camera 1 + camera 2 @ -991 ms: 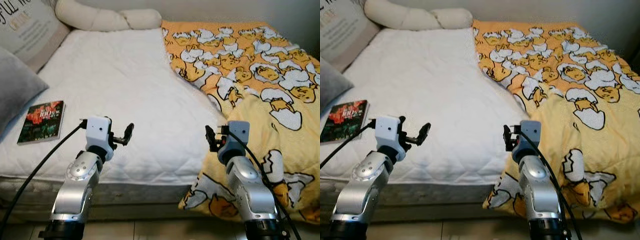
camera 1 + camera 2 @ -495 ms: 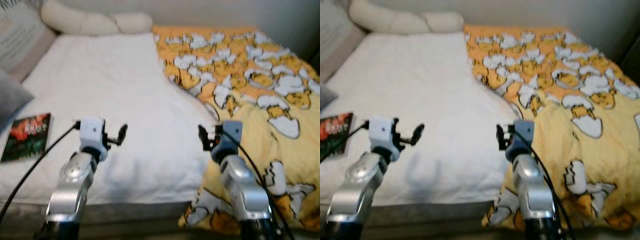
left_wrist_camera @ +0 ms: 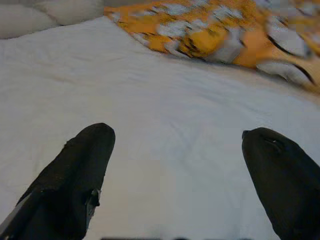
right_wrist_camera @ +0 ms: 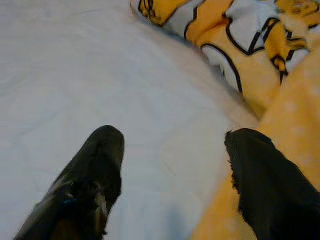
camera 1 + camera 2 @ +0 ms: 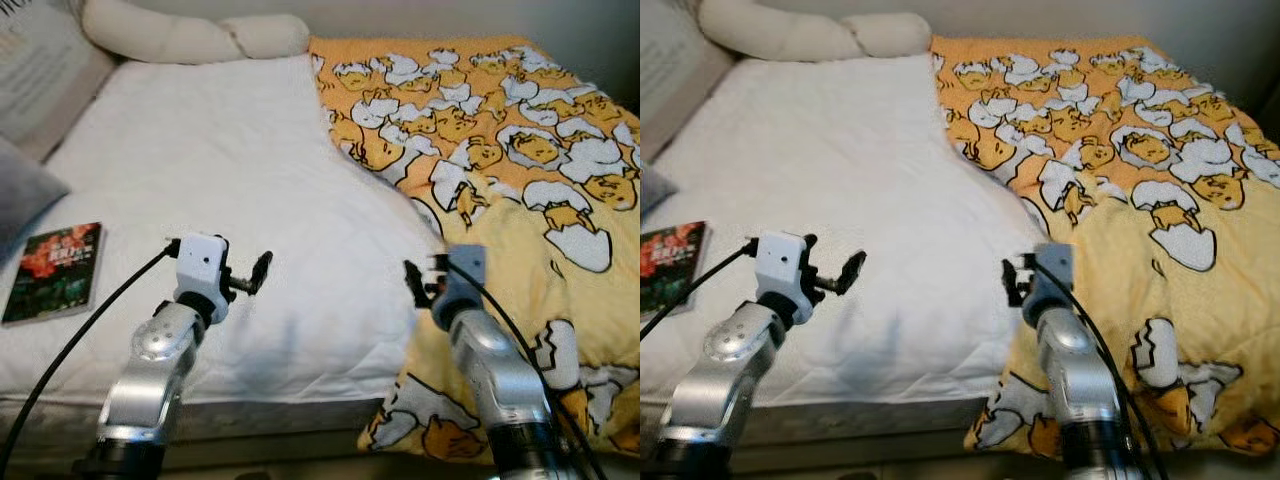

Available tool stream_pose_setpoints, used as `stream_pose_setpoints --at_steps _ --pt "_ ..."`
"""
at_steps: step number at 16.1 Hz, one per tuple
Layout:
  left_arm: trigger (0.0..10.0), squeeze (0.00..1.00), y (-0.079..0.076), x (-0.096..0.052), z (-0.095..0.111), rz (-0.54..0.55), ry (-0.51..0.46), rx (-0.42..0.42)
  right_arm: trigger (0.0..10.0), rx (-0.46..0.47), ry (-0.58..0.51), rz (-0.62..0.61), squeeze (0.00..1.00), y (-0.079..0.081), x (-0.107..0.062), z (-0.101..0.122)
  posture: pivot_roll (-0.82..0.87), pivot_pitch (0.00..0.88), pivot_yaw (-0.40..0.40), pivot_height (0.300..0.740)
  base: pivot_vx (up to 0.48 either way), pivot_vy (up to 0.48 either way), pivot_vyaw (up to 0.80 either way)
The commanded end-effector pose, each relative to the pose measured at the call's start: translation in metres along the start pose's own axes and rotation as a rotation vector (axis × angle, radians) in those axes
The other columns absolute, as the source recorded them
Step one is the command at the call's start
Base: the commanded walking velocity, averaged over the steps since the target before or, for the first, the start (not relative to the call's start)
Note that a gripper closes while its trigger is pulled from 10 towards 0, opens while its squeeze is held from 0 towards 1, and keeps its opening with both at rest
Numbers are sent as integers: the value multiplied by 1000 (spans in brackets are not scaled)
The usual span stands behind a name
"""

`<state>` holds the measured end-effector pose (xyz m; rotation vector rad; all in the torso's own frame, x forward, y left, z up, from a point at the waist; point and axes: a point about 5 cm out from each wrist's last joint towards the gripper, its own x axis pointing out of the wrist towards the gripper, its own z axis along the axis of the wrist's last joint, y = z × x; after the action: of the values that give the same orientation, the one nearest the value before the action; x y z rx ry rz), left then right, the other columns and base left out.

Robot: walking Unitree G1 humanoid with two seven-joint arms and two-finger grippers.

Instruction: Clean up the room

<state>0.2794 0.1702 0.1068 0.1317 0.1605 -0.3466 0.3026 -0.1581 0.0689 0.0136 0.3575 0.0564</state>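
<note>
Standing at the bedside with both grippers raised and empty, nothing picked up yet

The left gripper (image 5: 250, 278) and right gripper (image 5: 418, 284) both hover over the white mattress (image 5: 240, 170) with jaws apart; the yellow duck-print blanket (image 5: 520, 170) lies bunched from 12 to 4 o'clock, the book (image 5: 55, 272) at 9. Likely next: the right gripper must close on the blanket's near edge beside it

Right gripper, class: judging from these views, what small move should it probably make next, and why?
Probably ease the right gripper forward and to its right onto the yellow blanket edge. Its fingers stand open, empty, right beside that edge, and the blanket lies bunched over one side of the white mattress. The left gripper hovers open over bare mattress.
</note>
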Motion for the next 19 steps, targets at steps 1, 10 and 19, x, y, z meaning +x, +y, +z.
stream_pose_setpoints --at_steps 1,10,19 --pt "10000 0 -7 2 2 -86 19 24 10000 -30 41 -26 1000 -6 6 -5 -2 0 48 740 0 0 0" --pt "10000 0 -4 -24 16 -459 99 217 10000 -75 255 -134 0 -25 37 -26 142 0 106 740 0 0 0" --pt "10000 0 -9 -39 18 -525 199 228 0 -249 425 -183 0 -43 27 -52 234 0 80 740 0 0 0"
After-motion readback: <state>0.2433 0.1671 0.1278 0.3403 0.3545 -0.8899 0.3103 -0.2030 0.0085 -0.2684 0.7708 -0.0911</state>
